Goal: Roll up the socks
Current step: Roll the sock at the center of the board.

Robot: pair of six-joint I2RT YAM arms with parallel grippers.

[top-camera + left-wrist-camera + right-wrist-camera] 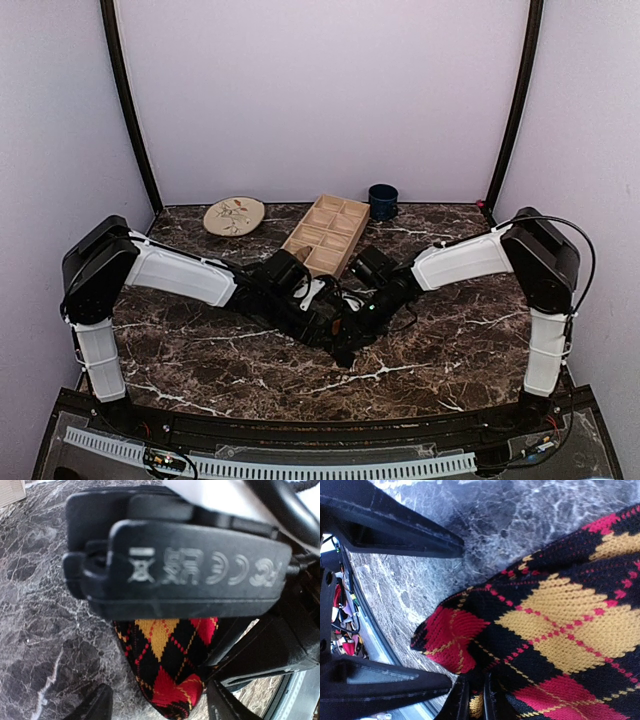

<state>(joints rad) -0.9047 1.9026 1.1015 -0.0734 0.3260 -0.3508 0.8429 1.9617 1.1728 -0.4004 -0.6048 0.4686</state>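
Both arms meet at the middle of the marble table [200,360]. The right gripper [476,700] is pinched narrow on a fold of the black, red and yellow argyle sock [545,630], bunched there between the 2 grippers. The left gripper [160,707] stands wide, its 2 fingers [97,705] on either side of the sock's end, not clamping it. Behind sit a wooden compartment tray [328,235], a plate [234,215] and a dark blue cup [382,200].

Robot lab booth, plain lilac walls [320,100], marbled table [450,350], two bolted arms [180,272]
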